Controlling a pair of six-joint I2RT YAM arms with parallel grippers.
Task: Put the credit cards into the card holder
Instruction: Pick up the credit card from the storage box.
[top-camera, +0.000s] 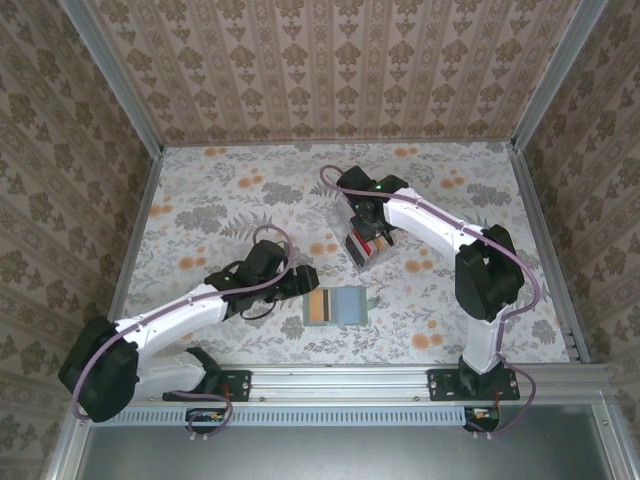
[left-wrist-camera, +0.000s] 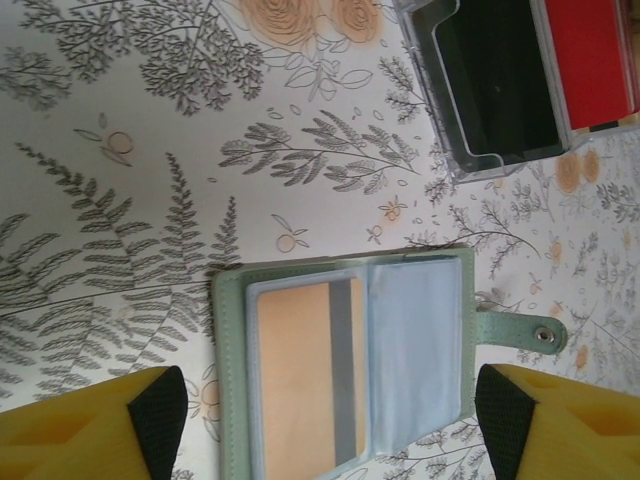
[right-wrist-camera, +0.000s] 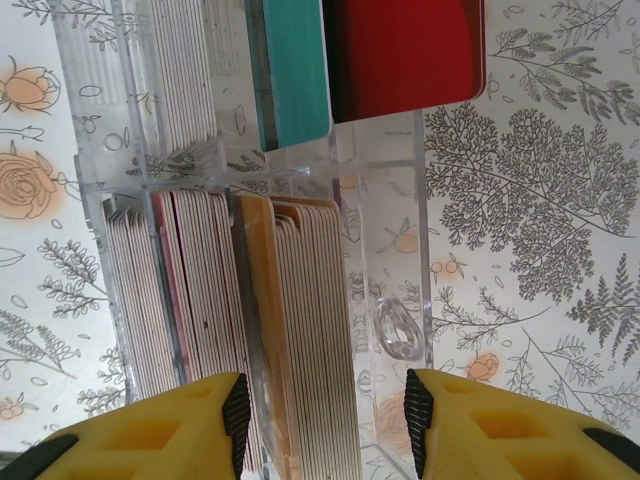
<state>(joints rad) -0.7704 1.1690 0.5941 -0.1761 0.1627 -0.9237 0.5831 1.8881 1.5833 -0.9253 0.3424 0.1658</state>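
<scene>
The card holder (top-camera: 348, 307) lies open on the floral table, an orange-beige credit card (left-wrist-camera: 300, 385) with a grey stripe in its left pocket (top-camera: 320, 307). My left gripper (top-camera: 303, 280) hovers just left of it. In the left wrist view the gripper (left-wrist-camera: 330, 430) is open, its black pads (left-wrist-camera: 160, 415) wide on either side of the card holder (left-wrist-camera: 232, 380). My right gripper (top-camera: 368, 232) is at the clear rack (top-camera: 352, 222). It stands open (right-wrist-camera: 325, 425) astride a beige stack of credit cards (right-wrist-camera: 315, 330). A teal card (right-wrist-camera: 295, 70) and a red card (right-wrist-camera: 405, 55) stand further on.
The rack (left-wrist-camera: 470, 160) also holds a black card (left-wrist-camera: 495, 80) and a red one (left-wrist-camera: 590, 55), just beyond the card holder's snap tab (left-wrist-camera: 520, 333). More card stacks (right-wrist-camera: 165, 300) fill the rack's other slots. Patterned walls close in the table on three sides.
</scene>
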